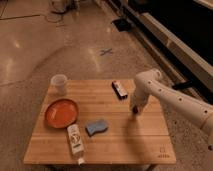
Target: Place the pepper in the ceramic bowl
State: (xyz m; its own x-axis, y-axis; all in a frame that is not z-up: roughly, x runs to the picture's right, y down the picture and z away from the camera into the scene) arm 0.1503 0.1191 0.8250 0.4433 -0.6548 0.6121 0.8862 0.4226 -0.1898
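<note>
The ceramic bowl (62, 112) is a round, shallow orange-red dish on the left part of the wooden table (130, 140). It looks empty. A small dark red piece that looks like the pepper (115, 85) is held in my closed gripper, to the right of a black-and-white rectangular gadget (120, 92) near the table's far edge. My gripper (135, 108) hangs from the white arm and points down, close to the table top. It is to the right of the gadget and slightly nearer, and far from the bowl.
A translucent white cup (59, 83) stands at the far left corner. A white bottle (75, 142) lies in front of the bowl. A blue sponge (96, 127) lies mid-table. Polished floor surrounds the table, and a dark counter runs along the right.
</note>
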